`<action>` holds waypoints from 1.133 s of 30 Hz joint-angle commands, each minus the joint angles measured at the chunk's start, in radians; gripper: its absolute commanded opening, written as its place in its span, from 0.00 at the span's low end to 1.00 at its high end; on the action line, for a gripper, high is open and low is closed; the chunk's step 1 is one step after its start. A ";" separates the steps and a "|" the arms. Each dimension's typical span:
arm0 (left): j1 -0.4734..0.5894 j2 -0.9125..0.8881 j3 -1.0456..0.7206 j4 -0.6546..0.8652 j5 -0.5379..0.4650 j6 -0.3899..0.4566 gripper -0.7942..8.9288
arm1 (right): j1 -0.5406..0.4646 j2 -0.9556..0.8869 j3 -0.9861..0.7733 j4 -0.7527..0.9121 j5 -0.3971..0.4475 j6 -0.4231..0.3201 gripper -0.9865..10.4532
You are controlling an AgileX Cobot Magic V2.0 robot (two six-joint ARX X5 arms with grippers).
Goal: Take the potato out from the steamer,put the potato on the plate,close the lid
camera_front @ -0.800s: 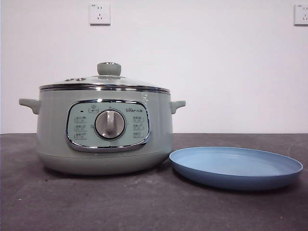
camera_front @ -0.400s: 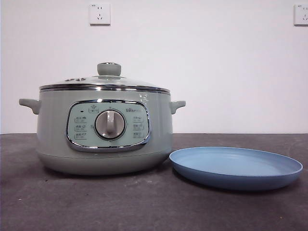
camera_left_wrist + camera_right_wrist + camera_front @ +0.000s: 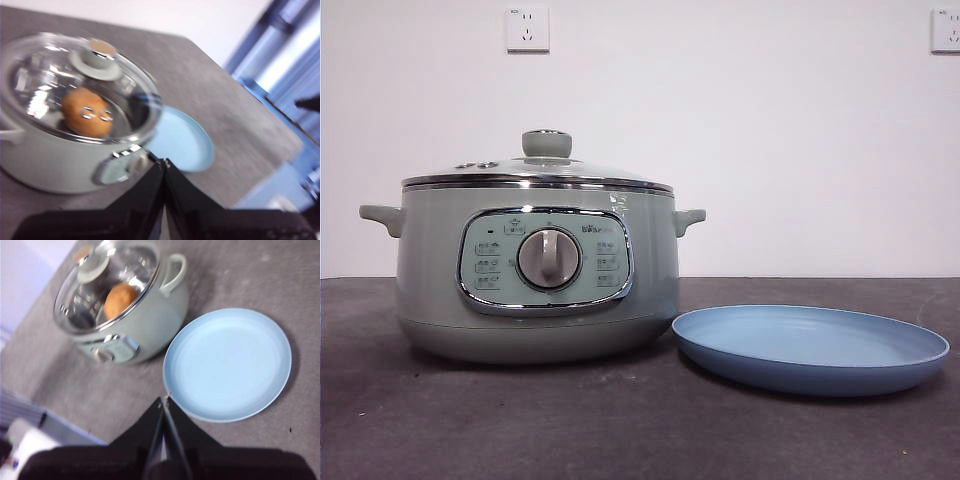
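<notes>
Left gripper [image 3: 164, 162]: jaws pressed together, empty, raised above the table [image 3: 620, 430] on the steamer's side. Right gripper [image 3: 165, 400]: jaws together, empty, raised above the table, back from the near side of the plate [image 3: 227, 362].

Steamer [image 3: 535, 270]: lid [image 3: 535, 172] on, knob [image 3: 98, 56] up.

Potato [image 3: 86, 112]: inside, seen through the glass, under the lid, off-centre beside the knob.

Plate: bare, just beside the steamer.

Judgement: lid comes off first; the left gripper appears nearer the knob, which lies ahead of and below it.
</notes>
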State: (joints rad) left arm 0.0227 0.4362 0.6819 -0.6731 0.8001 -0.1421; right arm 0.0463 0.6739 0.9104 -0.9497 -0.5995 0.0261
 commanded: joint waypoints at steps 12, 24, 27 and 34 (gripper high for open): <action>-0.017 0.121 0.139 -0.204 0.066 0.192 0.09 | 0.074 0.107 0.190 -0.195 -0.003 -0.173 0.09; -0.017 0.121 0.142 -0.170 0.064 0.187 0.77 | 0.074 0.107 0.190 -0.182 -0.004 -0.125 0.61; -0.017 0.126 0.142 -0.127 0.052 0.161 0.77 | 0.074 0.111 0.190 -0.181 -0.004 -0.125 0.61; -0.025 0.218 0.175 -0.032 0.002 0.146 0.77 | 0.074 0.126 0.190 -0.180 -0.004 -0.125 0.61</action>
State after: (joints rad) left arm 0.0029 0.6399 0.8497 -0.7212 0.8021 0.0097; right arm 0.1181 0.7986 1.1000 -1.1328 -0.6022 -0.1001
